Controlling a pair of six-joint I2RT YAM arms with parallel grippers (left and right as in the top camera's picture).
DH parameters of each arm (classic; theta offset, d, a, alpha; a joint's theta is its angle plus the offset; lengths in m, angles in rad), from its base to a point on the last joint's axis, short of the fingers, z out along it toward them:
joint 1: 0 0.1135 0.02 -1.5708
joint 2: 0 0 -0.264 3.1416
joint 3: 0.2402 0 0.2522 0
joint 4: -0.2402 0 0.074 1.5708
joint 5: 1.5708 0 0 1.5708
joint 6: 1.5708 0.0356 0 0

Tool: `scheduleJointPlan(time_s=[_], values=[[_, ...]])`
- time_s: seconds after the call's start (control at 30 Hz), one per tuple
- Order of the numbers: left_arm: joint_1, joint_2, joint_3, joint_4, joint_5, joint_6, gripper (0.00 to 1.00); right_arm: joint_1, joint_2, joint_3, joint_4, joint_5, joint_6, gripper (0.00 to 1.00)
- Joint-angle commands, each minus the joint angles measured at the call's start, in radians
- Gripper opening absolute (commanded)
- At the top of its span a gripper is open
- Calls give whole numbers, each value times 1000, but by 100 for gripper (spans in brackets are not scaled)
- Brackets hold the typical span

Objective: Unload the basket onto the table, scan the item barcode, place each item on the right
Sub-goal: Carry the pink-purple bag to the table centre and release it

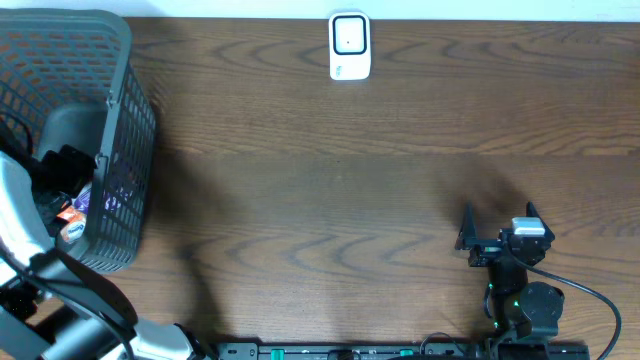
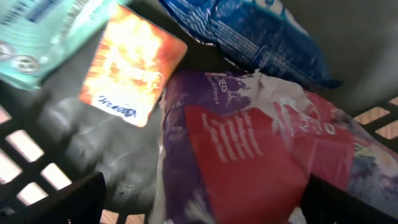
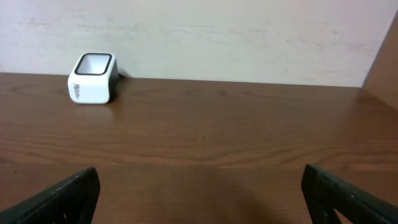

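Though close, purple packet (image 2: 189, 102) blurry.

The basket (image 1: 125, 110) stands at the table's (image 1: 350, 180) left end; the scanner (image 1: 349, 46) sits at the far edge, near the middle. The right gripper (image 1: 499, 216) hovers over the near right area. In the basket, 2 flat packets lie left of a crumpled bag (image 2: 249, 155), with a pouch (image 2: 267, 37) behind it.

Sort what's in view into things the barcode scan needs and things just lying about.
Job: white scanner; basket; its purple-red packet, orange and mint packets, blue bag; left end effector, open over them.
Idle: right end effector, open; table.
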Motion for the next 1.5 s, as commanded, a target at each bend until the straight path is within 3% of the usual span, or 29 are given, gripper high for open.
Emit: scheduleJointPlan(time_s=[0.0,0.13,0.3,0.43,0.6,0.77,0.93,1.1,1.33,1.47], values=[[-2,59,-11,5,42,-8,74,-7,-4,-2,-5,-4,-8,99],[0,62,-5,12,105,-8,7,-7,-4,-2,-5,-4,-8,99],[23,-2,68,4,231,-8,7,-7,-4,-2,-5,-4,-8,99],[80,-143,197,8,336,-8,7,-7,-4,-2,-5,-4,-8,99],[140,-339,302,43,339,-8,7,-7,-4,-2,-5,-4,-8,99],[103,-538,319,109,442,-68,7,-7,-4,-2,-5,-5,-8,99],[-137,-622,318,116,562,78,7,-7,-4,-2,-5,-4,-8,99],[-470,-594,277,117,536,257,7,-7,-4,-2,-5,-5,-8,99],[-798,-378,246,158,359,297,8,-7,-4,-2,-5,-5,-8,99],[-911,-218,246,227,316,296,7,-7,-4,-2,-5,-4,-8,99]])
